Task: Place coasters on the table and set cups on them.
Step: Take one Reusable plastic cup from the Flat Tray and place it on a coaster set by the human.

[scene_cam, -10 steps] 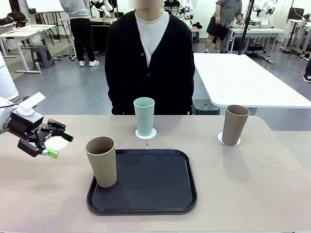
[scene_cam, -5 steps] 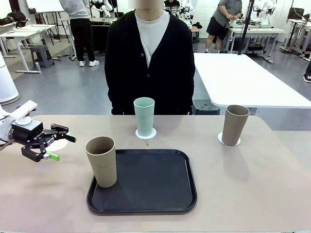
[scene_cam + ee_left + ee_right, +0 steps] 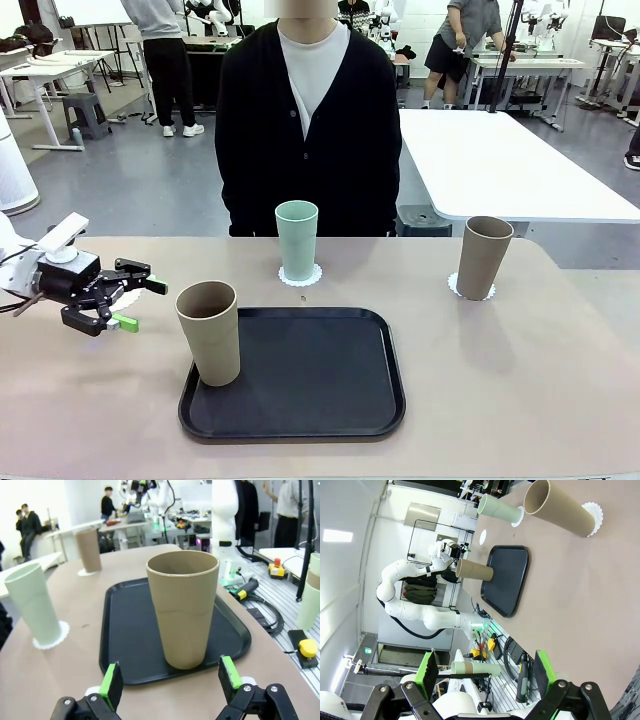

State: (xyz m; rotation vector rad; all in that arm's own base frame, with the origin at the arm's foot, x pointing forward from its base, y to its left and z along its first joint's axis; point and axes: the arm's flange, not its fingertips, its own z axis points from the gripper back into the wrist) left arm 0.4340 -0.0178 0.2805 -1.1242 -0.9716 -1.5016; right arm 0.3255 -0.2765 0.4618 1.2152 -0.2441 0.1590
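**Three cups, one on the tray**

Left gripper gapes wide, empty, over a coaster on the table. Right of it, a tan cup stands on the tray; the green cup and far-right tan cup sit on coasters. Right gripper is wide open, empty.

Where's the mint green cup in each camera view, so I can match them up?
Front view: mint green cup at centre, far side of the table, on a coaster.
Left wrist view: at left, mid-height, on its coaster.
Right wrist view: top middle, lying sideways in the picture.
Shared landmark: the black tray, beside it in all three.
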